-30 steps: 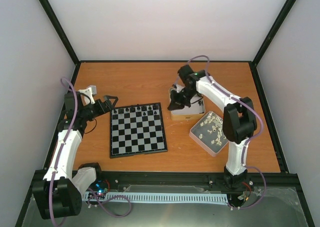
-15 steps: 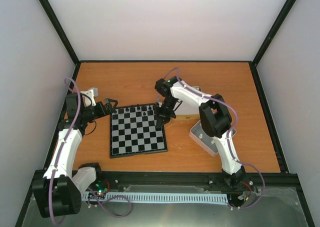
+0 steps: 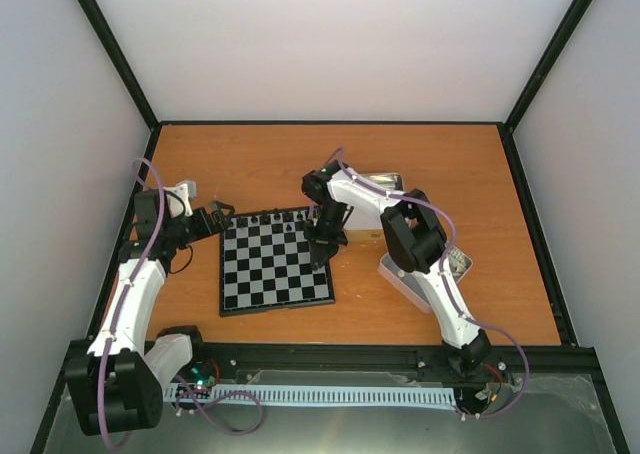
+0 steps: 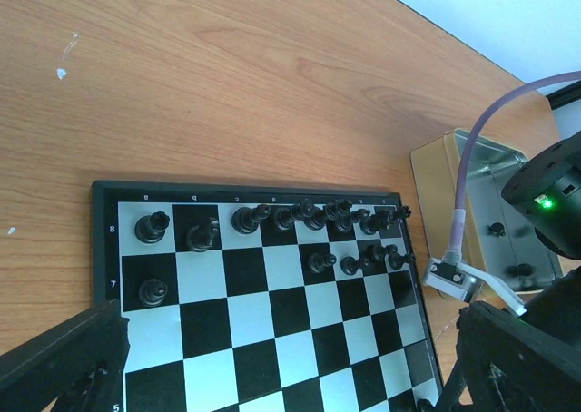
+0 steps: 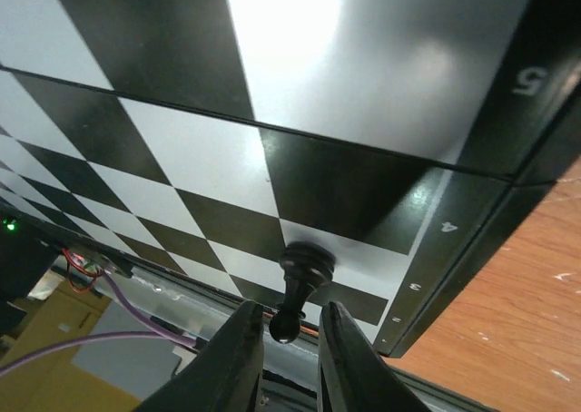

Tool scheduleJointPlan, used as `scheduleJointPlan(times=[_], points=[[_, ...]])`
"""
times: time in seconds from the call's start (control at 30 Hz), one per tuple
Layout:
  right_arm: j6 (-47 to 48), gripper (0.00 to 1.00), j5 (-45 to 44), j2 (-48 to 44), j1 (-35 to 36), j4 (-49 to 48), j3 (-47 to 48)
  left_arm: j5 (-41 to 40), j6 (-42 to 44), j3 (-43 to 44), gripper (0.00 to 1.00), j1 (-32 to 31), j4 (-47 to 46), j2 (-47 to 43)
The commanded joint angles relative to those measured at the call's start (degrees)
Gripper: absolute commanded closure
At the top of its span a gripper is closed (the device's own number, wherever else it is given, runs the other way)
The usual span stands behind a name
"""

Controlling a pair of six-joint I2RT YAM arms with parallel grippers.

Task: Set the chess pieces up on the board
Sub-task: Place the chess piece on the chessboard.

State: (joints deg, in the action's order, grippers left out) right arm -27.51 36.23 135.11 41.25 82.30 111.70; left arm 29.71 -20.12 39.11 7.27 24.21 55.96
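The board (image 3: 275, 264) lies on the table's left middle. Several black chess pieces (image 3: 276, 217) stand along its far rows, also seen in the left wrist view (image 4: 309, 217). My right gripper (image 3: 322, 242) hovers over the board's right edge, open around the head of a black pawn (image 5: 300, 285), which stands on the board (image 5: 182, 58) near the rank 3 and 4 marks. My left gripper (image 3: 222, 214) is open and empty at the board's far left corner. In its wrist view the board (image 4: 272, 339) lies between its fingers (image 4: 64, 358).
A gold-sided tin (image 3: 385, 187) sits right of the board behind my right arm, with black pieces inside (image 4: 508, 249). A second silver tin (image 3: 452, 266) with cream-white pieces lies nearer, mostly hidden by the arm. Grey walls enclose the table.
My right arm has swung left from the gold-sided tin to the board's right edge, carrying the black pawn. My left gripper has barely shifted.
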Motion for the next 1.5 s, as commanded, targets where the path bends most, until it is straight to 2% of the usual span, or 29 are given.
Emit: scheduleJointPlan(times=[0.0, 0.23, 0.43, 0.6, 0.77, 0.97, 1.07, 1.27, 1.47], points=[[-0.27, 0.80, -0.02, 1.25, 0.24, 2.73, 2.60, -1.03, 1.27, 0.28, 0.00, -0.38, 0.62, -0.46], [0.12, 0.70, -3.95, 0.71, -0.07, 3.92, 8.46, -1.41, 1.52, 0.76, 0.00, -0.32, 0.91, -0.30], [1.31, 0.59, -14.98, -6.04, 0.41, 0.61, 9.18, -2.05, 2.24, 2.32, 0.00, -0.31, 2.92, -1.80], [-1.04, 0.55, -24.00, -15.20, 2.70, -8.65, 1.32, -2.32, 2.87, 2.62, 0.00, -0.32, 3.04, -5.90], [1.16, 0.51, -32.35, -25.82, 4.55, -19.07, -8.58, -2.82, 2.49, 1.40, 0.00, -0.32, 1.98, -11.19], [4.57, 0.47, -35.37, -37.64, 4.89, -31.94, -26.98, -3.42, 0.45, -1.63, 0.00, -0.34, -0.88, -19.64], [2.75, 0.47, -34.47, -38.78, 5.17, -32.80, -30.54, -4.51, 0.16, -1.91, 0.00, -0.41, -0.84, -22.25], [0.13, 0.47, -38.57, -39.07, 7.65, -36.13, -36.71, -4.59, -0.11, -1.76, 0.00, -0.40, -0.92, -23.45], [-1.49, 0.50, -38.26, -36.68, 10.03, -38.79, -37.98, -4.56, -0.25, -2.07, 0.00, -0.41, -1.22, -25.27]])
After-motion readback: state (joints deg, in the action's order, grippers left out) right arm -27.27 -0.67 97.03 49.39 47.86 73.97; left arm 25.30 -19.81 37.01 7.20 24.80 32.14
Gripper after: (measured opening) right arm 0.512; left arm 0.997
